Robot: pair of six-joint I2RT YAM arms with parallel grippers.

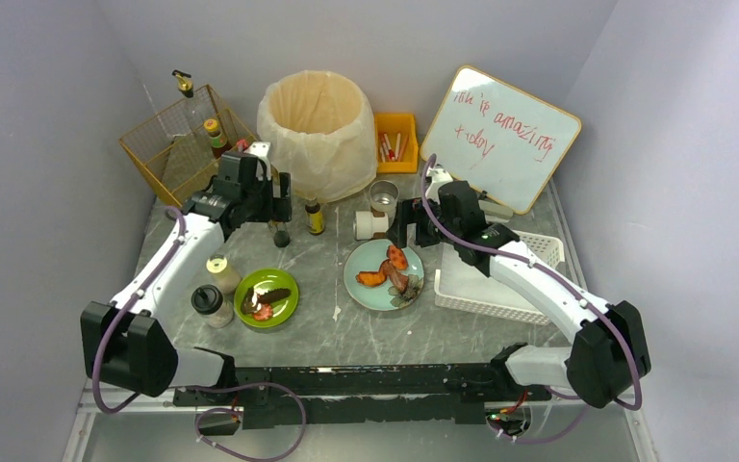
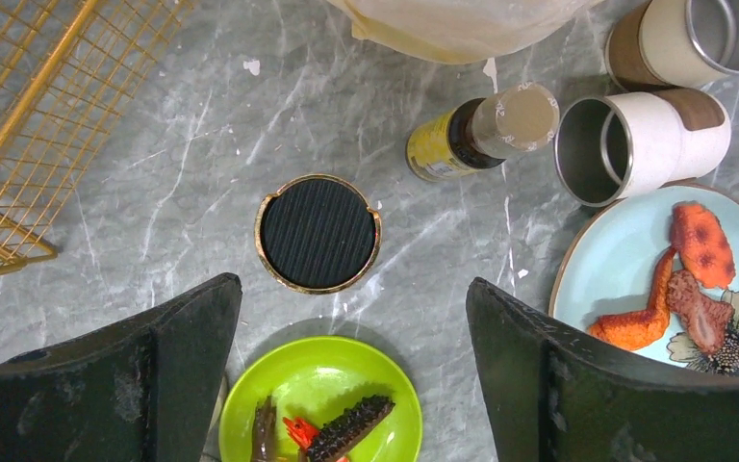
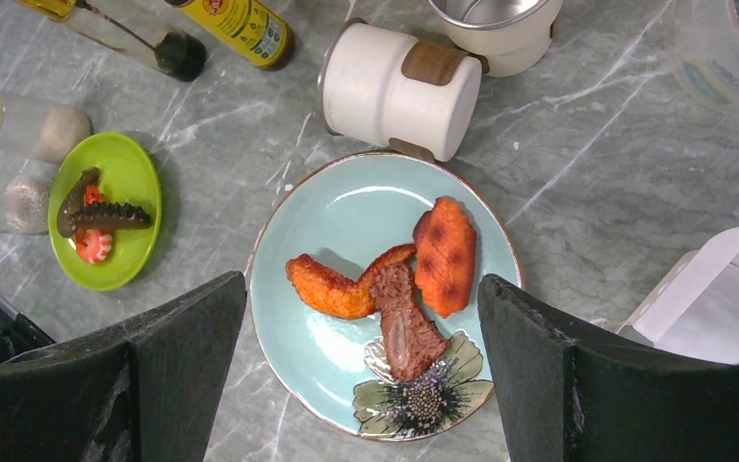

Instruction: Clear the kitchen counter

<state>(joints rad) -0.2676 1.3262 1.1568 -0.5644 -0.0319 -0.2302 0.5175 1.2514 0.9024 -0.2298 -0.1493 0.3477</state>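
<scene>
I held the left fingers (image 2: 173,375) apart over a black cap (image 2: 318,234) (gold-rimmed); the right fingers (image 3: 558,385) stood apart over the blue plate (image 3: 346,207) on the worktop (image 3: 587,164).

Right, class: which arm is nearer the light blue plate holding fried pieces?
The right arm. Its open fingers hang over the blue plate. The left arm's open fingers hang over a black ribbed cap, the plate off to their right.

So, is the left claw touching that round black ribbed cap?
Apart: left wrist view shows grey marble counter between the round black ribbed cap and left claw fingers.
</scene>
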